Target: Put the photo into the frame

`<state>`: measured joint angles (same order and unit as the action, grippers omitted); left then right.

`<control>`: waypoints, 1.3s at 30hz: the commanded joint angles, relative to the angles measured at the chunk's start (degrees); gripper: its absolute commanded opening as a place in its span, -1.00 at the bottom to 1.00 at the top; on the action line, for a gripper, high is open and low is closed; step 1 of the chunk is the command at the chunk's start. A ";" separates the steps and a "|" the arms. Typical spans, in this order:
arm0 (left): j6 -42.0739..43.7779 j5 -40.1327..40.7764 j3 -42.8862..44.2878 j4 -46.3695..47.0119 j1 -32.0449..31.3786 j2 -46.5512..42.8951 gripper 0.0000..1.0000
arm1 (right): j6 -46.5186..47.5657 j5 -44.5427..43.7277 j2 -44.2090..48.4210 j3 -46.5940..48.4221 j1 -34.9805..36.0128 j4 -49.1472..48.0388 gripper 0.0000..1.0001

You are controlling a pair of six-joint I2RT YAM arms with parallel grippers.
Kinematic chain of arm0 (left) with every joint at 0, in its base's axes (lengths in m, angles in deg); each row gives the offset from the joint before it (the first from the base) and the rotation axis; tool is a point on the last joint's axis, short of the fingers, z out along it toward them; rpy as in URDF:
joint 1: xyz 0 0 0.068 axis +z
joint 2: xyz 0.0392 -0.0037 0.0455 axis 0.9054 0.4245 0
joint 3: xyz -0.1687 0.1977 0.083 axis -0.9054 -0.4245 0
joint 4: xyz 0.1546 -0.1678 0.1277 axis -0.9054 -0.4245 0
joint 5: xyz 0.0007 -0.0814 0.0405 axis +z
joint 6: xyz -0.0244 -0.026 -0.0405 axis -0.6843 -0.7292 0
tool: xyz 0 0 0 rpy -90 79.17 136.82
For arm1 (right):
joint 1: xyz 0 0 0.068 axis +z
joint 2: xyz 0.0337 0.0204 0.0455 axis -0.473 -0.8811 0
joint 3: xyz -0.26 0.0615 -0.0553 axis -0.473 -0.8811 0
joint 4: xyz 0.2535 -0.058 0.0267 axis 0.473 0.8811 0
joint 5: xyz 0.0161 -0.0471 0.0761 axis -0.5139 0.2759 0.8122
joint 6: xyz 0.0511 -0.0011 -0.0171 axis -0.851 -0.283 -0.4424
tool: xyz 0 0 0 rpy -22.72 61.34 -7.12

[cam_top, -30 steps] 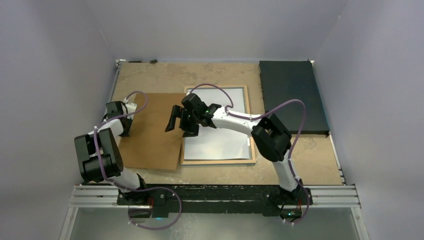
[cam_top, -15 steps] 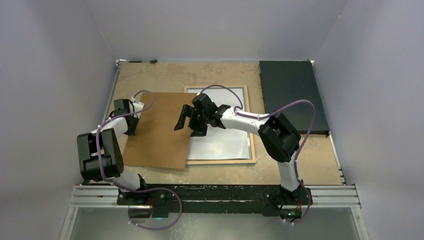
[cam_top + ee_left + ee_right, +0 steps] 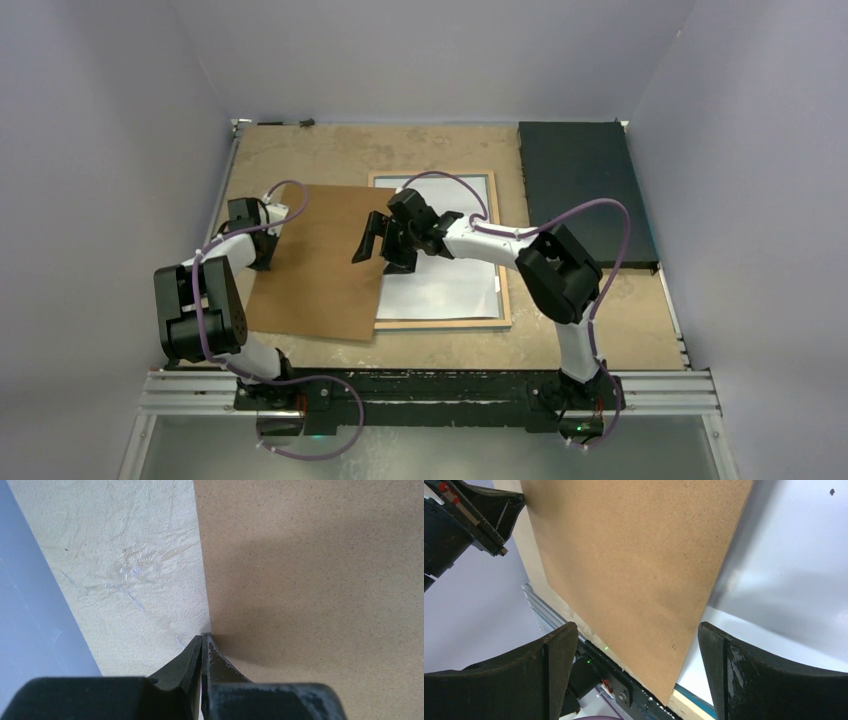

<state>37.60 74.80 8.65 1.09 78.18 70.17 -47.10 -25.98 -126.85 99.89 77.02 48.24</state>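
Observation:
The frame [image 3: 506, 300] lies face down at mid-table, tan rear rim up. The photo [image 3: 445, 285] lies in it, white back up; its picture side is hidden. A brown backing board [image 3: 315, 265] lies tilted, its right edge over the frame's left side. My left gripper [image 3: 262, 262] is shut on the board's left edge, seen in the left wrist view [image 3: 204, 639]. My right gripper [image 3: 382, 252] is open and empty above the board's right edge. In the right wrist view, its jaws [image 3: 636, 645] span the board [image 3: 634, 555] and photo [image 3: 794, 570], with the frame rim [image 3: 689, 702] below.
A dark rectangular mat [image 3: 585, 190] lies at the back right corner. Bare tan tabletop [image 3: 130, 570] shows left of the board. Pale walls close in on the left, back and right. The metal rail with the arm bases [image 3: 430, 385] runs along the near edge.
The left gripper and the backing board have shifted right, so the board now overlaps the frame's left rim. The right gripper has moved slightly right, still open. Little motion in the last half second.

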 commanded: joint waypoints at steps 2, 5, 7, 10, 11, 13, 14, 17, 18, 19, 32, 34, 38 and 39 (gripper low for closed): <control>-0.70 -2.75 -0.88 -4.49 -0.68 2.59 -1.00 | 1.47 0.67 1.36 -1.18 -0.38 -1.78 0.80; -1.00 -2.85 -0.68 -4.76 -0.62 2.91 -1.00 | 2.03 1.36 0.07 0.20 -0.38 -1.39 0.71; -0.81 -2.81 -0.78 -4.76 -0.60 2.76 -1.00 | 2.15 1.25 -0.11 0.11 -0.41 -1.07 0.67; -0.64 -2.77 -0.76 -4.80 -0.61 2.57 -1.00 | 2.13 1.12 0.34 -0.60 -0.39 -1.62 0.62; -0.75 -2.76 -0.62 -4.93 -0.60 2.48 -1.00 | 2.14 1.20 0.39 -0.68 -0.37 -1.91 0.61; -1.06 -2.74 -0.63 -4.97 -0.60 2.33 -1.00 | 2.11 1.39 0.41 -0.78 -0.37 -2.50 0.53; -1.16 -2.73 -0.70 -5.04 -0.59 2.19 -1.00 | 2.11 1.57 0.28 -0.94 -0.39 -3.02 0.48; -0.84 -2.81 -0.85 -5.37 -0.64 2.04 -1.00 | 2.17 1.67 0.13 -1.19 -0.37 -3.07 0.42; -0.74 -2.66 -0.94 -5.35 -0.63 2.04 -1.00 | 2.36 1.39 0.11 -1.33 -0.37 -2.79 0.42; -0.68 -2.47 -1.05 -5.21 -0.58 2.12 -1.00 | 2.55 1.04 0.37 -1.48 -0.40 -2.50 0.42; -0.59 -1.76 -0.59 -6.25 -0.64 1.60 -1.00 | 5.64 -1.81 1.91 -4.97 -0.85 -4.51 0.49; -0.90 -2.03 -0.76 -6.63 -0.65 1.47 -1.00 | 4.98 -2.21 0.89 -4.76 -0.74 -5.98 0.49; -1.01 -2.54 -1.47 -6.77 -0.62 0.52 -1.00 | 4.23 -1.40 1.27 -5.29 -0.73 -7.77 0.48; -0.92 -2.55 -1.53 -6.79 -0.59 0.45 -1.00 | 4.16 -1.35 1.38 -5.24 -0.73 -8.03 0.47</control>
<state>37.58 75.17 8.93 0.57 77.94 70.37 -43.10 -26.88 -126.89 95.22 76.46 43.26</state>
